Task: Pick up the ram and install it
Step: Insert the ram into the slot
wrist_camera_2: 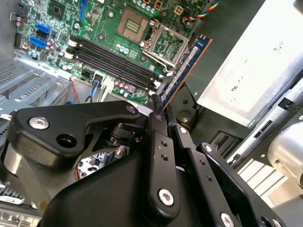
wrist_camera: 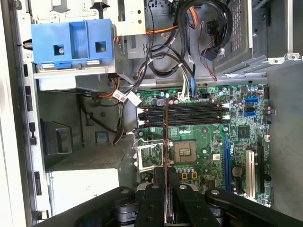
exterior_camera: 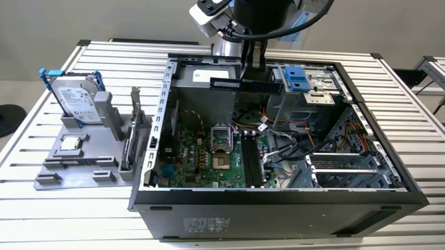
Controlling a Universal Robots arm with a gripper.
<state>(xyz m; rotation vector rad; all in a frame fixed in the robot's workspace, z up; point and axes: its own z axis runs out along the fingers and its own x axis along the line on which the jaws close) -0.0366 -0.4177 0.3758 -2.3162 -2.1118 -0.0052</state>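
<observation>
Nearest, in the second wrist view, the gripper is seen closed tight on the ram. The stick is clamped near its middle between the black fingers and projects free on each side of them. In the first wrist view the ram is presented edge-on as a thin line. Past it the green motherboard and its black memory slots are shown, with the stick lying across the slots in the picture. In the exterior view the ram is held roughly level over the open computer case, well above the board and near the blue drive bracket. Farther off, at the exterior view's left, a grey fixture on the slatted table carries an upright hard drive.
</observation>
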